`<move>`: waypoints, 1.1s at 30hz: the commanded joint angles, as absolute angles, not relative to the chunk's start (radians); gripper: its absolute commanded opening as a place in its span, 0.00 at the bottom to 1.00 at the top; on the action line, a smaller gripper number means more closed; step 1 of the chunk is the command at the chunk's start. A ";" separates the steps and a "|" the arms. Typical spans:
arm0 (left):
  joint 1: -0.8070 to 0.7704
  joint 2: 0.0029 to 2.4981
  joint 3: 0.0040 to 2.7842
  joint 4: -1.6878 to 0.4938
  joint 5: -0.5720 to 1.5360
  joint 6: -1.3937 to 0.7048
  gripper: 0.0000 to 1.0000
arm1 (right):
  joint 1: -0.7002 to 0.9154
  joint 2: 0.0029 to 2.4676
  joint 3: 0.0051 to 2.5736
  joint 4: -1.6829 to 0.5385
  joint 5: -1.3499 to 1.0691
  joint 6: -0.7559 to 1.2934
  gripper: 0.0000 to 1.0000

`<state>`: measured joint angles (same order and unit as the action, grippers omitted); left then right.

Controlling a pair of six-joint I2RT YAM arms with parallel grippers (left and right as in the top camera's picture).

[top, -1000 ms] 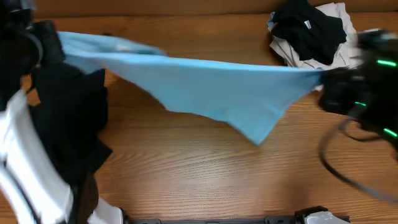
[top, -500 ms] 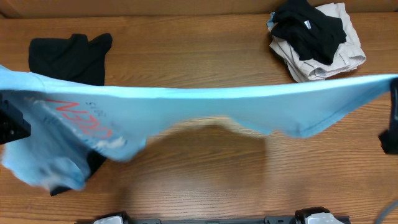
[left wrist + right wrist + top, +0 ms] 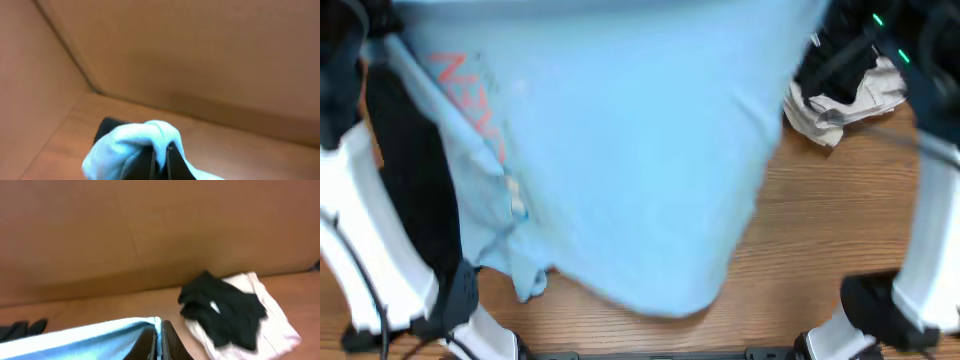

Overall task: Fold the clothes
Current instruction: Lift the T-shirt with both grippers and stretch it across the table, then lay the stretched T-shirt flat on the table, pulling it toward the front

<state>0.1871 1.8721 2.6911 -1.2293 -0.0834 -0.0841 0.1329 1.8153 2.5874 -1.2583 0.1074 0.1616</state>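
Left gripper [image 3: 160, 156] is clamped on a bunched corner of the tee [image 3: 620, 150], and the right gripper [image 3: 160, 336] is pinched shut on another edge. The tee is light blue and hangs spread out above the counter [image 3: 820, 230], pink print on the left arm's side. Farther back, the black shirt [image 3: 22, 328] lies on the counter, and the beige-and-black bundle [image 3: 850, 95] sits near the back wall.

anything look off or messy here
Nothing spilled or damaged. The blue T-shirt is held up off the table, pinched by the left end effector and the right end effector, and blocks much of the overhead view. The beige and black bundle at the far right lies rumpled.
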 commanded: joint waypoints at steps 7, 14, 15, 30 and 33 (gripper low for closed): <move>0.189 1.903 2.733 -0.916 -0.025 -0.112 0.04 | 0.011 1.791 2.622 -1.001 0.118 0.175 0.04; 0.191 1.904 2.794 -0.910 -0.002 -0.090 0.04 | -0.059 1.799 2.613 -1.029 0.021 0.175 0.04; 0.191 1.908 2.789 -0.931 -0.003 -0.080 0.04 | -0.065 1.803 2.608 -1.046 0.021 0.175 0.04; 0.190 2.090 2.761 -1.561 0.005 -0.045 0.04 | -0.074 1.881 2.346 -1.389 -0.059 0.160 0.04; 0.190 2.099 2.761 -1.658 -0.007 -0.045 0.04 | -0.074 1.881 2.342 -1.476 -0.058 0.160 0.04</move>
